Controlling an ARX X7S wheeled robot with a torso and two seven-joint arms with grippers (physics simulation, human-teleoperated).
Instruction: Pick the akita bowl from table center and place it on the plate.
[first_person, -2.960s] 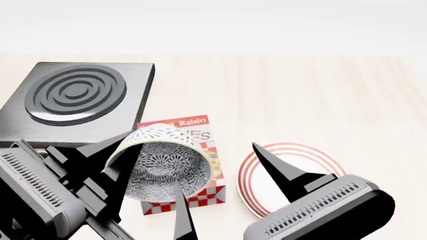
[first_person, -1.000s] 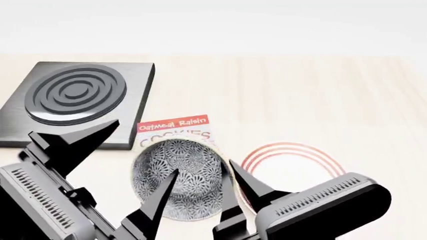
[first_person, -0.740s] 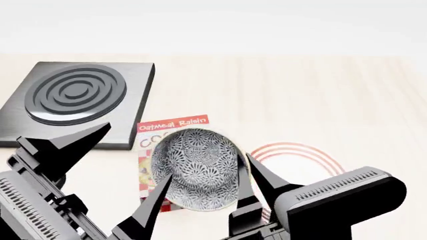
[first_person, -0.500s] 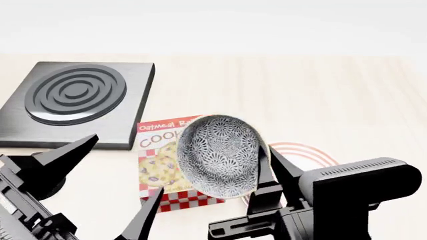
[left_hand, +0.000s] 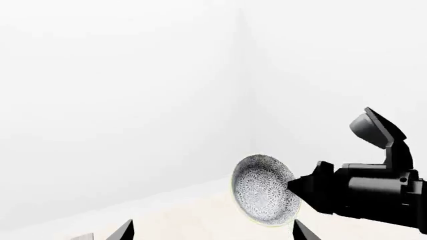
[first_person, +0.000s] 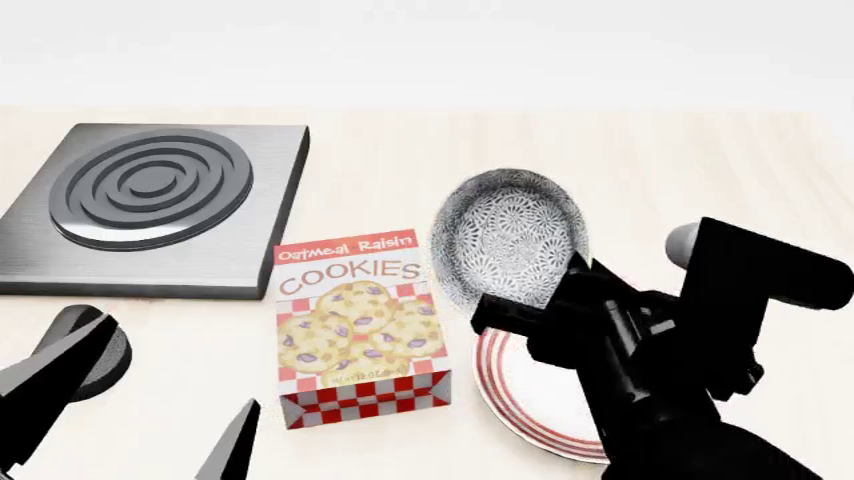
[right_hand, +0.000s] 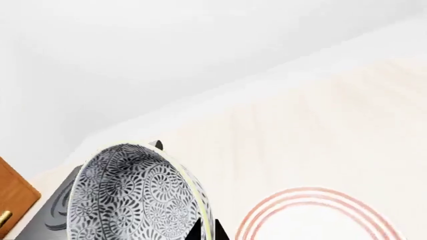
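Observation:
The akita bowl (first_person: 514, 245) hangs in the air, tipped on its side, its grey-and-white patterned inside facing the head camera. My right gripper (first_person: 571, 288) is shut on its rim; in the right wrist view the two fingers pinch the rim at the gripper (right_hand: 211, 233) beside the bowl (right_hand: 127, 195). The plate (first_person: 527, 395), white with red rings, lies on the table just below and nearer, partly hidden by the right arm, and its rings show as the plate (right_hand: 313, 212). My left gripper (first_person: 167, 370) stands open and empty at the lower left; its view shows the bowl (left_hand: 263, 190).
An oatmeal raisin cookies box (first_person: 358, 325) lies flat left of the plate. A dark square hotplate (first_person: 147, 200) with concentric rings sits at the back left. The light wooden table (first_person: 694, 170) stretches behind and to the right.
My right gripper has carried the bowl right and away from the cookie box, to above the plate's far edge. The left gripper, which held the bowl three seconds ago, has drawn back to the lower left.

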